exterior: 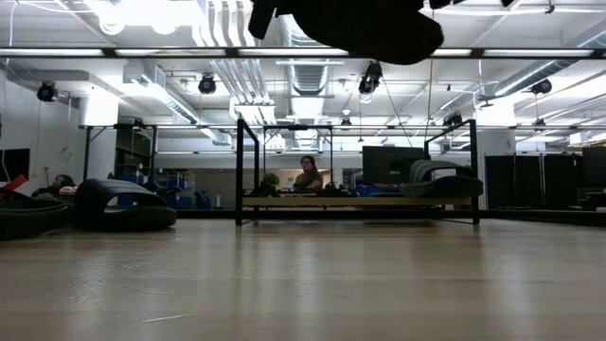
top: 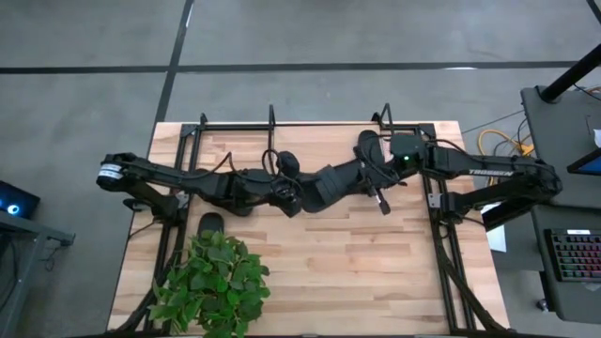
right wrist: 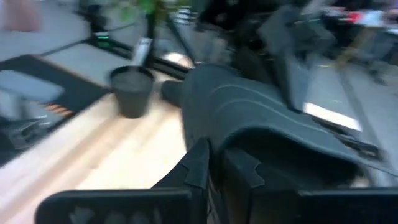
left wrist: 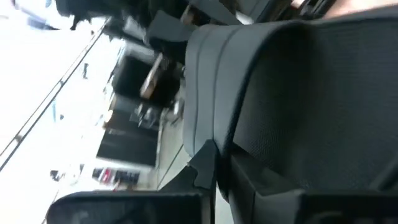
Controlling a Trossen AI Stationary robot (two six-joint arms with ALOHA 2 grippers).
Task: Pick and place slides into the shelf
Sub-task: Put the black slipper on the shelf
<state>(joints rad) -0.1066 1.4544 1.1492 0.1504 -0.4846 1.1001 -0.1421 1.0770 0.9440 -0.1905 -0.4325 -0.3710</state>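
One black slide hangs in mid-air over the table's middle, and both grippers are shut on it. My left gripper reaches in from the table's left, my right gripper from the right. In the low view the slide and grippers are only a dark mass at the top. The shelf stands along the far edge. A second slide lies with its sole on the shelf's board at the right end. Another slide rests at the left in the low view. My left gripper pinches an edge of the slide between its two fingers, coming in about level from the table's left. The slide is lifted clear of the table. Which part of the slide that edge belongs to, I cannot tell. My right gripper has the slide's opposite edge between its fingers, coming from the table's right and slanting slightly down. The slide's ribbed upper side stretches away from the fingers, clear of the table.
A leafy green plant fills the near left corner, with a black slide just behind it. Black arm-mount frames stand at both sides. The wooden tabletop is bare in front of the arms. A person sits in the room beyond.
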